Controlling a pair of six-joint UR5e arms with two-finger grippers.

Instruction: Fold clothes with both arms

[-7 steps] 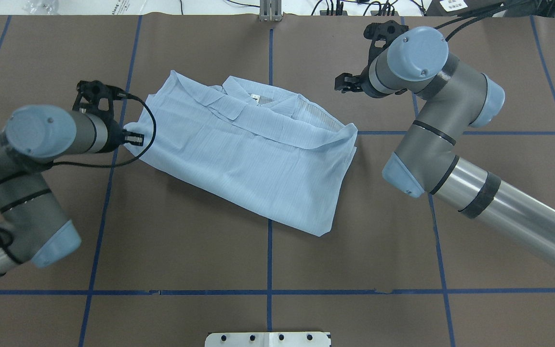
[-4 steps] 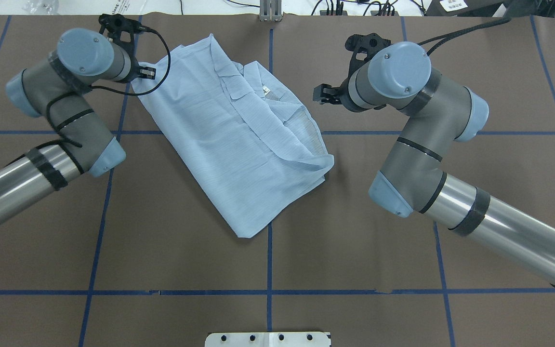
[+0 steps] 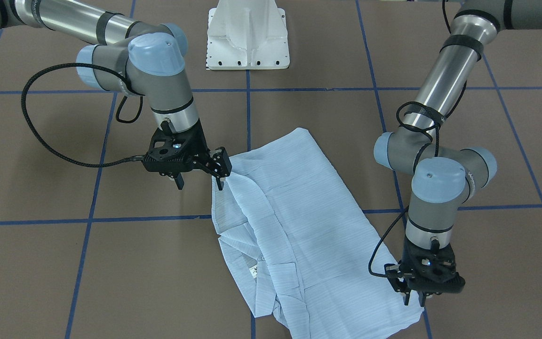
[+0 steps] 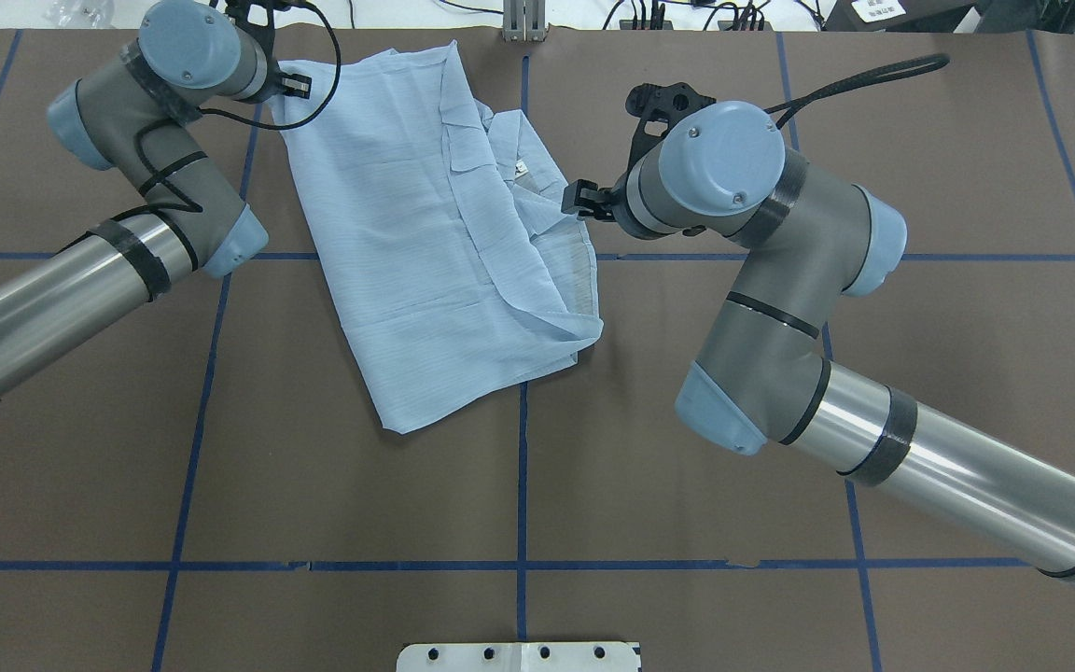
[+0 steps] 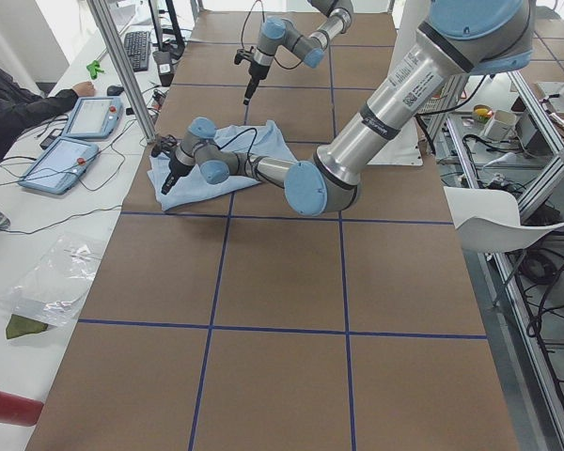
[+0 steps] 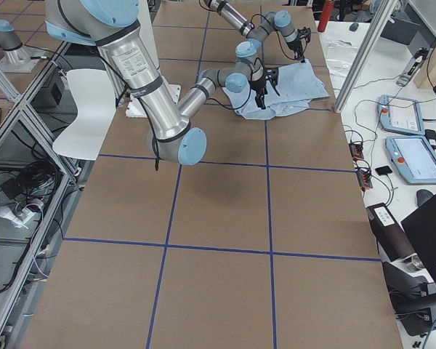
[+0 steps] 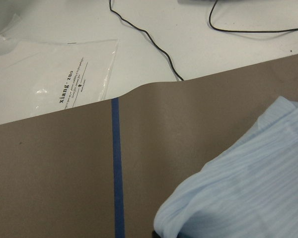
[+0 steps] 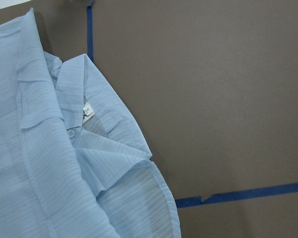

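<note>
Two arms bracket the shirt (image 4: 425, 261), which lies on the far half of the counter (image 4: 687, 485), mostly to the robot's left of the centre tape line (image 4: 522, 485) and partly folded into a long panel. The left end effector (image 4: 293, 86) is pinched narrow on the cloth's far left corner, by the counter's far edge. Its wrist view shows fabric bunched at the very bottom of the frame. The right end effector (image 3: 199, 184) stands wide, with one finger above the shirt's right edge a little nearer the robot than the collar (image 4: 491, 140), and nothing between its fingers yet.

The step in hand looks like taking a second hold so both arms can square and fold the garment. To do it well, the right end effector should drop low enough to catch every layer at that edge, not only the sheer top one, and close before the left arm pulls. The two should then move together with the cloth lightly taut, since this thin fabric will likely wrinkle or slip.

The shirt's long axis runs far to near, leaning toward the robot's right as it approaches the robot. Collar and neck label (image 4: 519, 171) sit at the far right, and the hem corner points at the robot
</note>
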